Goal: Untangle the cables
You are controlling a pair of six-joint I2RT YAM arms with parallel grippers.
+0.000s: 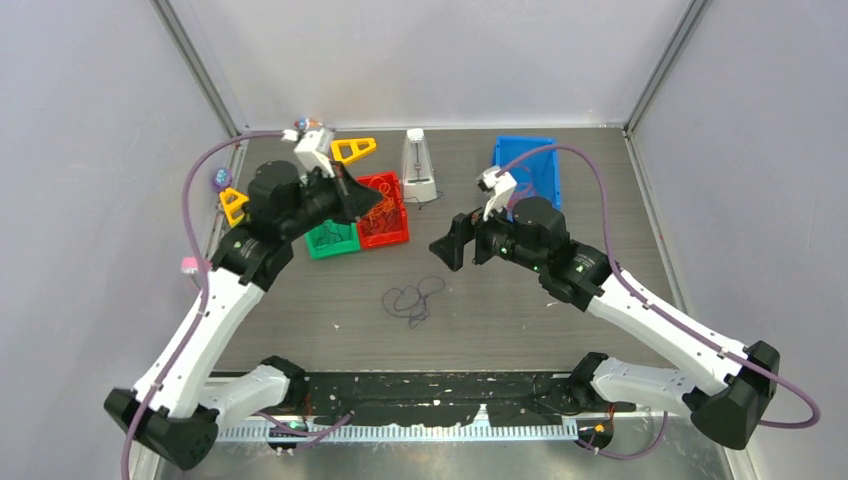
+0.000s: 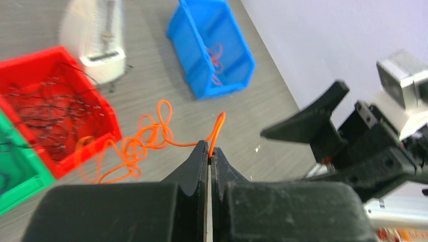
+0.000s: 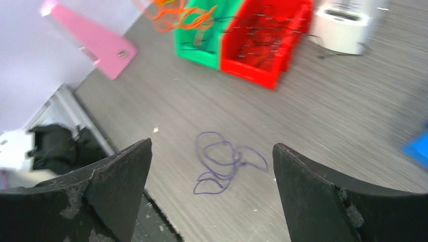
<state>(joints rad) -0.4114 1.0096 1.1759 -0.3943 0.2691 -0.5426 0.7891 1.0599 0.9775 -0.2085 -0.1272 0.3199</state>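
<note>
Three bins: red plastic bin [image 2: 103,121] holds black wires [image 2: 50,108], blue plastic bin [image 2: 229,70] one orange strand [image 2: 216,54], green plastic bin [image 2: 25,184] black wire [image 2: 6,146]. Left claw [image 2: 208,151] grips thin orange cable [image 2: 136,143]; right claw [image 3: 212,146] released, thin purple cable [image 1: 410,300] on tabletop [image 1: 520,320]

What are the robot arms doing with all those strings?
They are sorting out tangled cables. The left gripper is pinched shut on one end of an orange cable, and the cable's loops trail down near the red bin, which holds black cables. The right gripper is open and holds nothing. It hangs over a purple cable lying by itself on the table.
</note>
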